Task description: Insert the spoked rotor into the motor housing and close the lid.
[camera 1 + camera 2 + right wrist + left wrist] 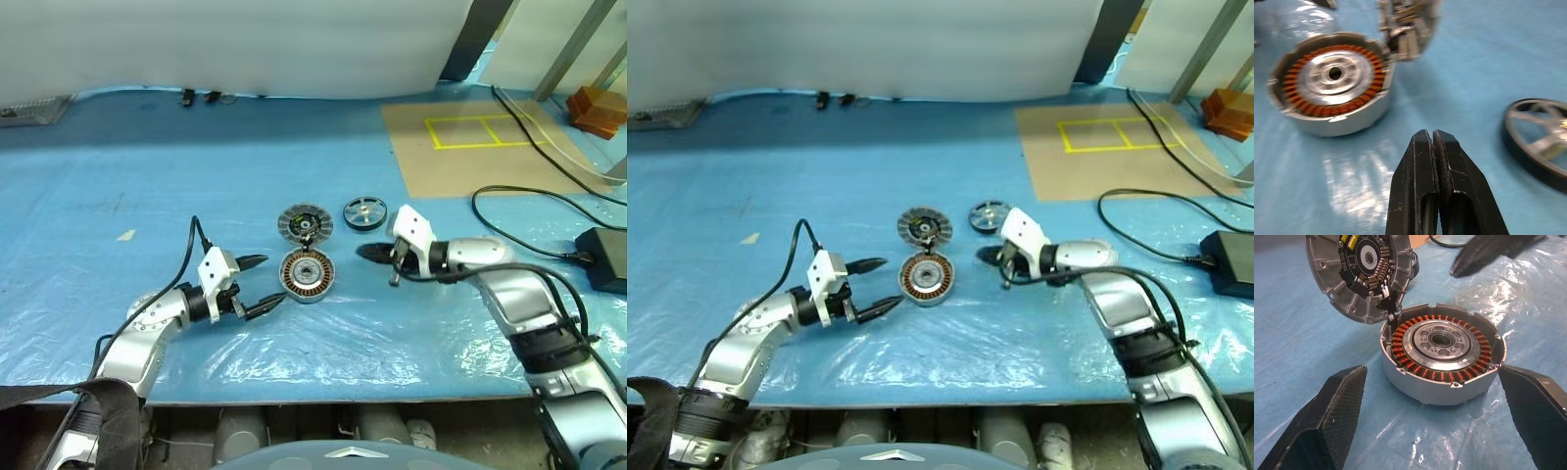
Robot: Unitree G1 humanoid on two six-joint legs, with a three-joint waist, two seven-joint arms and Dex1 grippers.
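Observation:
The motor housing (307,275), a silver ring of copper coils around a dark central hole, sits on the blue sheet. The lid (302,223) with ribbed rim and dark centre lies just behind it, touching its far rim. The spoked rotor (364,212), a small shiny disc, lies flat to the right of the lid. My left gripper (272,281) stands open just left of the housing, with both fingers pointing at it and just short of it. My right gripper (361,252) is shut on nothing, right of the housing and just in front of the rotor (1542,142).
A black cable (519,196) and a black power adapter (607,259) lie at the right. A brown board with yellow tape (470,147) sits at the back right, an orange block (598,108) beyond it. The table's front edge (323,399) runs close below the arms.

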